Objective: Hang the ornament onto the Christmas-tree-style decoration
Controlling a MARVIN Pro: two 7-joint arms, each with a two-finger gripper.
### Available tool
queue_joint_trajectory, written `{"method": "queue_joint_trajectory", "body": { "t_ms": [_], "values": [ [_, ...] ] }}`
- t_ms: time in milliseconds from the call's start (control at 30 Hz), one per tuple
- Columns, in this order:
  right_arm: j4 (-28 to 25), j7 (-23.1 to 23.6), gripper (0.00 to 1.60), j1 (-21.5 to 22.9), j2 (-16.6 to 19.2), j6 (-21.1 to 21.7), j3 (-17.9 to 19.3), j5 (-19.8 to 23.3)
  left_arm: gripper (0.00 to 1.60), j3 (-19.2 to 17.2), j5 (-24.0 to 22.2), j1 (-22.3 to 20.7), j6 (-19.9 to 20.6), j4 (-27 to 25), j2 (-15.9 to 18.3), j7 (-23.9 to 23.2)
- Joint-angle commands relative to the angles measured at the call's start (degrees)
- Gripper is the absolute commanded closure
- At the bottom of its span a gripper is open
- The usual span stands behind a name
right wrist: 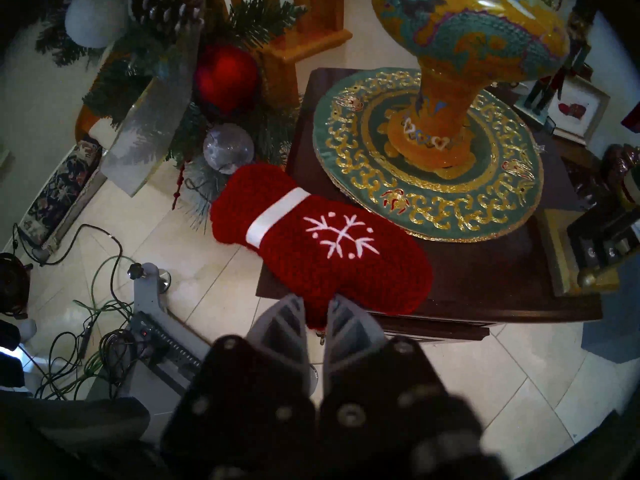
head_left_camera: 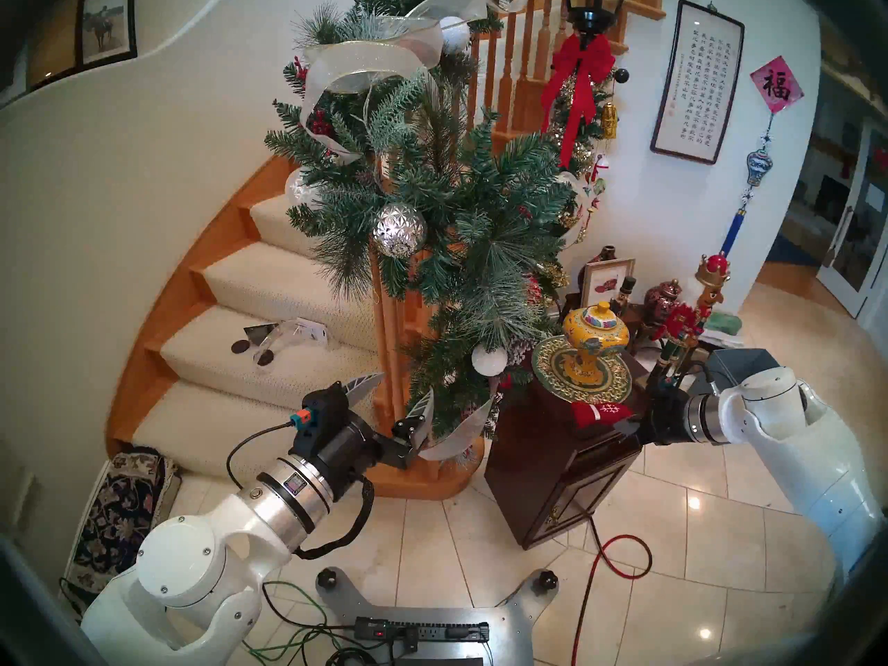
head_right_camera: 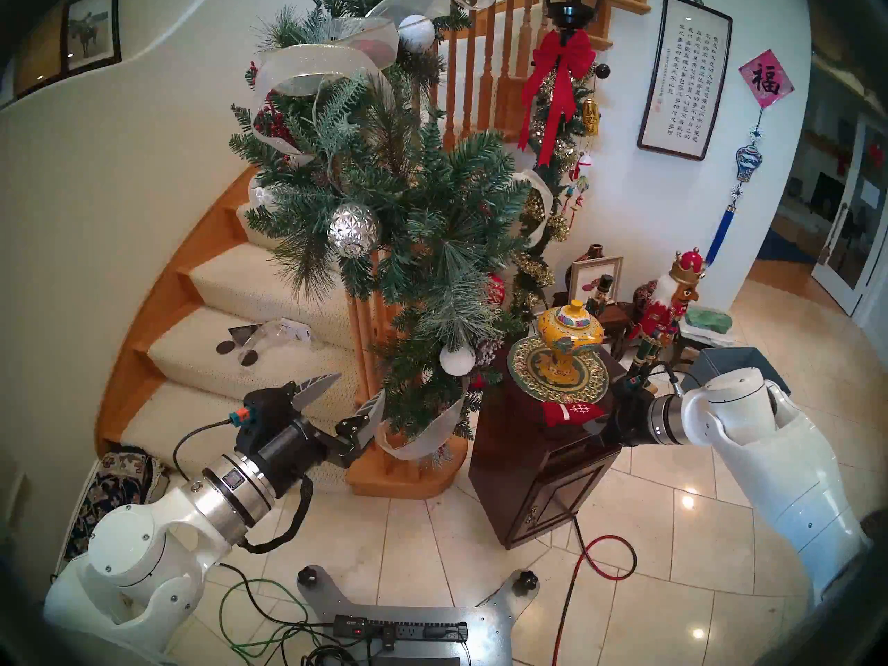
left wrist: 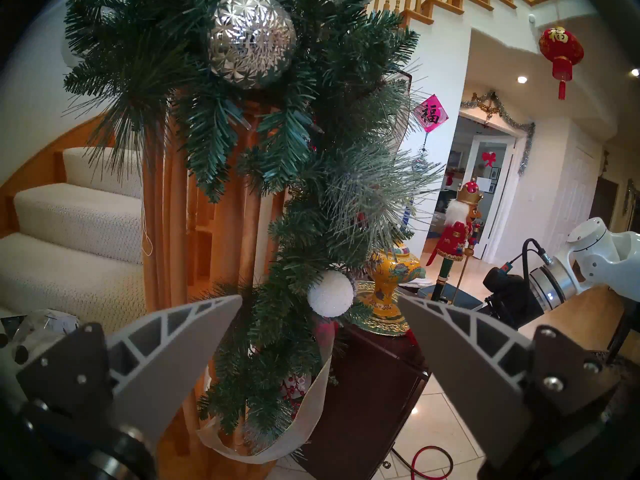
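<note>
Stairwell wall | pink sign (head_left_camera: 777, 90) "福" | right claw (right wrist: 316, 304) pinching mitten (right wrist: 311, 247)

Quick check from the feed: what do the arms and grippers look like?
Both arms are glossy white shells with silver wrist rings and black wrist units. Left gripper and right gripper have grey ribbed, pointed fingers on black mounts. A black cable loops at each wrist; the left has an orange-teal plug.

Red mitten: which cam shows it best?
Right wrist view: the red mitten fills mid-frame, white cuff band and snowflake clear, its near edge pinched in the shut right claw. Both head views show it small at the cabinet's front edge. The left wrist view doesn't clearly show it.
</note>
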Motion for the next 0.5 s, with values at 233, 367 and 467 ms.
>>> {"method": "queue_joint_trajectory", "body": {
  "t_ms": [233,367,467],
  "values": [
    [-5.8,2.0,1.60,-11.2,0.0,-0.8,12.9,4.3,0.00,0.0,0.1,0.0,-0.2,-0.5,-0.1,0.1],
    [-7.3,2.3,1.60,-13.3,-1.3,-1.1,16.2,4.7,0.00,0.0,0.1,0.0,-0.2,-0.5,-0.1,0.1],
    [-7.9,2.6,1.60,-14.2,-1.7,-1.1,17.3,4.8,0.00,0.0,0.1,0.0,-0.2,-0.5,-0.1,0.1]
  ]
}}
